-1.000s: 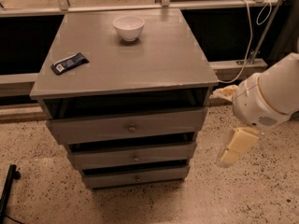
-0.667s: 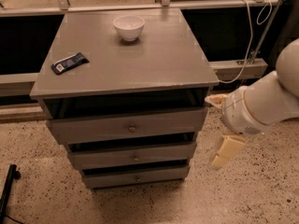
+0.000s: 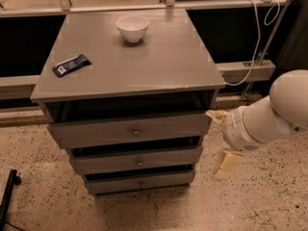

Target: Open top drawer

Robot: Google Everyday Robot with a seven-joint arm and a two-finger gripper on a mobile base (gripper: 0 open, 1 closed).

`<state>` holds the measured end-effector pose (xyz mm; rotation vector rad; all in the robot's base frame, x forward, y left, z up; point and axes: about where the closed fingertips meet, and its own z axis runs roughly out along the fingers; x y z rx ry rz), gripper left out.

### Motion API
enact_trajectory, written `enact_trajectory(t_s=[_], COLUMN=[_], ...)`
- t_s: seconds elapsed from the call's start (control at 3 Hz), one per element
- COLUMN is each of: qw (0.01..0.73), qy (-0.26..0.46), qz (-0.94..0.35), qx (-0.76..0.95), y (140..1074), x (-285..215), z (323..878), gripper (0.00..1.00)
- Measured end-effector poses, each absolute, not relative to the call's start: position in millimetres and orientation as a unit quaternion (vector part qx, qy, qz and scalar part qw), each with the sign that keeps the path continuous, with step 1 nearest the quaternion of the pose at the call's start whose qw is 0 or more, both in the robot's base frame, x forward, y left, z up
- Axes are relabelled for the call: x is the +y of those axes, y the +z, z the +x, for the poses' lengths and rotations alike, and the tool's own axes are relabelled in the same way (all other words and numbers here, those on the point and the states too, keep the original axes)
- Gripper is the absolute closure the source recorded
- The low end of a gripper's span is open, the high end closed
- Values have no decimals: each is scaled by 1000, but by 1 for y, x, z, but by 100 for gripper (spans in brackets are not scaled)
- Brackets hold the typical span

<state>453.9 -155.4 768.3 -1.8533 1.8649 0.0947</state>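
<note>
Beside the cabinet's [image 3: 159,61] right edge, the gripper [image 3: 216,144] is hovering with its fingers [image 3: 227,161] spread wide, gripping nothing. The top drawer [image 3: 96,134] is sitting just left of it, under the tabletop, its knob [image 3: 136,132] well apart from the fingers.

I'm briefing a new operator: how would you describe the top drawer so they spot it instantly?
The grey cabinet carrying a white bowl has three stacked drawer fronts; the gripper hangs open right of the top drawer. That drawer is the uppermost, widest and tallest of the three.
</note>
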Motion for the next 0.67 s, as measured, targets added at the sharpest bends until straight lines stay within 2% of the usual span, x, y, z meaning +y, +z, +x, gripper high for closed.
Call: enact_trajectory(t_s=[0.33, 0.67], qw=[264, 309], qy=[45, 72], qz=[-697, -694], qx=[664, 646], y=[750, 717], x=[-136, -119], z=[466, 483], gripper=[0, 0])
